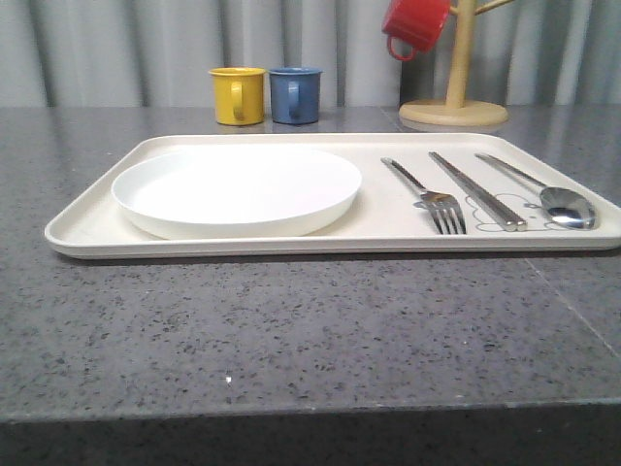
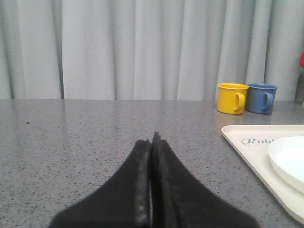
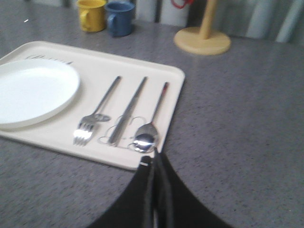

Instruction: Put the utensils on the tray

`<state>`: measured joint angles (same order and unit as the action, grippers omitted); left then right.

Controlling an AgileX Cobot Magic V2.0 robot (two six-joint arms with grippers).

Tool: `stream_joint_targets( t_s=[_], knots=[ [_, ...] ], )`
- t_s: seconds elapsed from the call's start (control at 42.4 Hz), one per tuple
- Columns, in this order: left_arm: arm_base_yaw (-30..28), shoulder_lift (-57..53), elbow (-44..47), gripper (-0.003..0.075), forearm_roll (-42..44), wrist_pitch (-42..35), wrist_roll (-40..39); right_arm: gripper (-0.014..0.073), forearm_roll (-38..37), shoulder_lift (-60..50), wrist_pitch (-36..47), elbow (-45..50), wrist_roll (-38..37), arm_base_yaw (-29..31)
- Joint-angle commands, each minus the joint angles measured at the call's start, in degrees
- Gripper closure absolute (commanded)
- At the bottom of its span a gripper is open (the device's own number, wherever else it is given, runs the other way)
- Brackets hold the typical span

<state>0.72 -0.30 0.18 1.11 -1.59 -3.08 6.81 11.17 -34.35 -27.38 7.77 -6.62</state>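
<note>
The cream tray (image 1: 87, 225) lies across the grey table. On its right part rest three silver utensils side by side: a fork (image 1: 429, 195), a flat bar-like piece (image 1: 477, 189) and a spoon (image 1: 553, 197). They show again in the right wrist view as the fork (image 3: 97, 113), the bar piece (image 3: 128, 110) and the spoon (image 3: 151, 124). My right gripper (image 3: 153, 157) is shut and empty, short of the tray's near edge. My left gripper (image 2: 153, 140) is shut and empty over bare table, left of the tray (image 2: 247, 149).
A round white plate (image 1: 237, 187) fills the tray's left part. A yellow mug (image 1: 238, 95) and a blue mug (image 1: 294, 94) stand behind the tray. A wooden mug tree (image 1: 456, 97) with a red mug (image 1: 415, 23) stands at the back right.
</note>
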Motion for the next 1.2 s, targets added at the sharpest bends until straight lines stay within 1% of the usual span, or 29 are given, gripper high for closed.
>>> stream_joint_targets(
  t_s=[0.0,0.118,0.212,0.448,0.471,0.542,1.037,1.084,1.178],
  knots=[
    [0.3,-1.1,0.7,0.0741,-0.1,-4.2,0.1,0.0660,-0.1,-2.8,15.5,6.5,0.4,3.3],
    [0.3,-1.1,0.7,0.0741,-0.1,-4.2,0.1,0.0660,0.3,-6.2,24.2,15.1,0.4,5.4],
    [0.3,-1.1,0.7,0.0741,-0.1,-4.2,0.1,0.0660,0.3,-8.4,30.2,20.6,0.4,5.6],
    [0.3,-1.1,0.7,0.0741,-0.1,-4.2,0.1,0.0660,0.4,-12.7,38.3,29.1,0.4,5.9],
    [0.3,-1.1,0.7,0.0741,-0.1,-4.2,0.1,0.0660,0.4,-12.6,36.9,28.9,0.4,5.9],
    [0.3,-1.1,0.7,0.0741,-0.1,-4.2,0.1,0.0660,0.4,-12.7,36.4,28.9,0.4,5.9],
    [0.3,-1.1,0.7,0.0741,-0.1,-4.2,0.1,0.0660,-0.2,-12.6,37.3,28.9,0.0,5.9],
    [0.3,-1.1,0.7,0.0741,-0.1,-4.2,0.1,0.0660,-1.4,-12.6,37.9,28.9,-1.2,5.9],
    [0.3,-1.1,0.7,0.0741,-0.1,-4.2,0.1,0.0660,-5.8,-12.6,39.6,28.9,-8.4,5.9]
  ],
)
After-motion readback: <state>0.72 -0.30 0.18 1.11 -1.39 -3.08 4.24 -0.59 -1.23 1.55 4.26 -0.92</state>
